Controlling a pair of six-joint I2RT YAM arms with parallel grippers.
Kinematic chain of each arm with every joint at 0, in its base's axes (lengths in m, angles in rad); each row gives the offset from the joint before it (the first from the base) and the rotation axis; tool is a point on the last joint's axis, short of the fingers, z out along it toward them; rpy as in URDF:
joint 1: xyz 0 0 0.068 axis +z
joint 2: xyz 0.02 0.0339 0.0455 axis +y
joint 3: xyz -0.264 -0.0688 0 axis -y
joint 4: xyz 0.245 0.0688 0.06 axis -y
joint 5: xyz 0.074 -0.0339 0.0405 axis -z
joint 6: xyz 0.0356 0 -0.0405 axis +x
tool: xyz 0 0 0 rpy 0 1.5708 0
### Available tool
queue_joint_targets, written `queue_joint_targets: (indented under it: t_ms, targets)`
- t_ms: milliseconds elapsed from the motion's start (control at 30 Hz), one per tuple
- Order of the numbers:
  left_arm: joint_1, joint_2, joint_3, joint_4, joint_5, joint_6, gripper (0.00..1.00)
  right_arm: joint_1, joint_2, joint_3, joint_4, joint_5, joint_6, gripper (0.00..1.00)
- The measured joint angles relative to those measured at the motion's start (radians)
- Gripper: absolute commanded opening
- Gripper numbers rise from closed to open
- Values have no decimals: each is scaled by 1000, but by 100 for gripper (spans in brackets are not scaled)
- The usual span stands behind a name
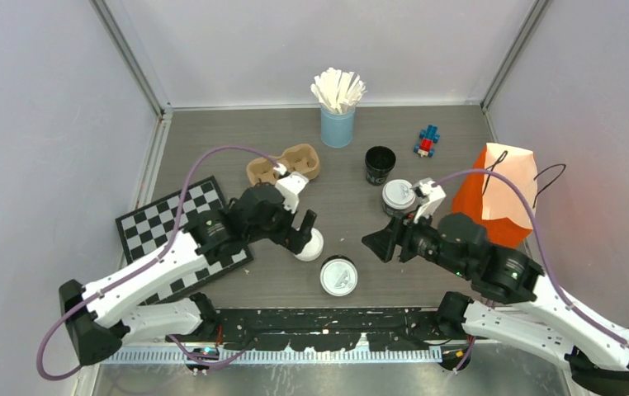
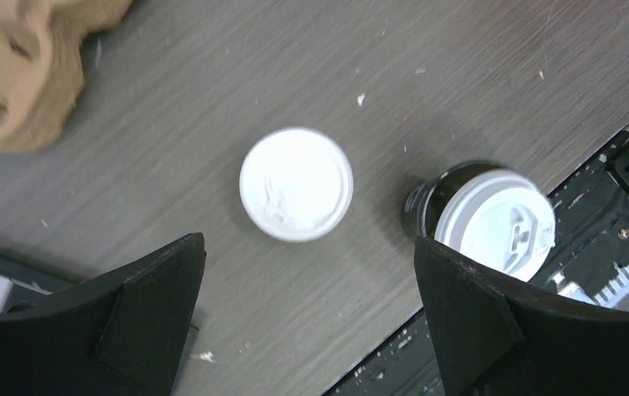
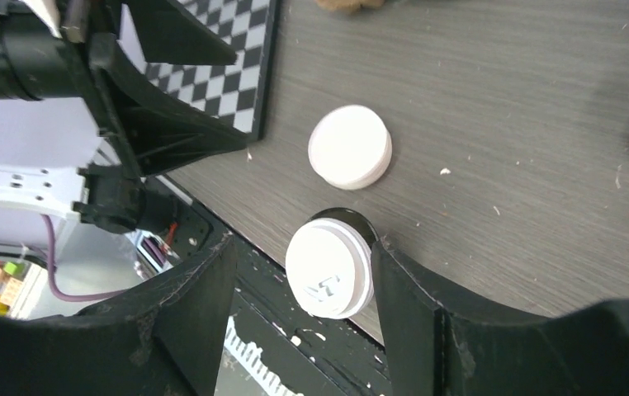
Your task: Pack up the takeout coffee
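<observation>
While the left gripper [image 2: 307, 252] hangs spread wide and holding nothing above the grey wood-grain table [image 1: 352, 223], we see a loose round white plastic lid [image 2: 296, 183] lying flat on the surface just beyond its black fingers. Just beside that lid, near the table's front edge, stands a small black paper cup with a white sip lid [image 1: 338, 275], upright. The right gripper [image 3: 299, 247] points at it with jaws parted. In the wrist view the cup sits framed between the two fingers with a gap on one side, and the overhead view shows the fingertips short of it, so nothing is grasped. A second lidded black cup [image 1: 398, 196] stands by the right wrist, beside an orange paper bag with black cord handles [image 1: 497, 194]. A lidless black cup [image 1: 380, 165] stands farther back. A brown moulded-pulp cup carrier [image 1: 284, 163] rests behind the left arm, which reaches over a black-and-white checkerboard [image 1: 181, 227]. A light-blue cup of white wooden stirrers [image 1: 338, 124] stands near the rear wall, with a small blue-and-red toy [image 1: 428, 142] to its right.
</observation>
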State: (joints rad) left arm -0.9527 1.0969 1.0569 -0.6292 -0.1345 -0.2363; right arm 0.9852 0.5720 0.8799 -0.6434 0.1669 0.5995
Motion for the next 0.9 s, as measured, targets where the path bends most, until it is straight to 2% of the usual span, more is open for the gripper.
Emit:
queue_joint_targets:
  t_ms: [200,367,600,900]
  targets:
    - [91,-177,-216,17,96,-112,92,0,144,-76,61,-64,-7,64]
    - [106,-248,-314,72,204,-182,91,0,260,-132,97,-118,-23,63]
    - [107,-257,-380,146,365,-209,91,0,354,-161,126,-220,-57,63]
    - [107,-228,-419,200,426,-202,92,-41,385,-166,136,-301,-83,66]
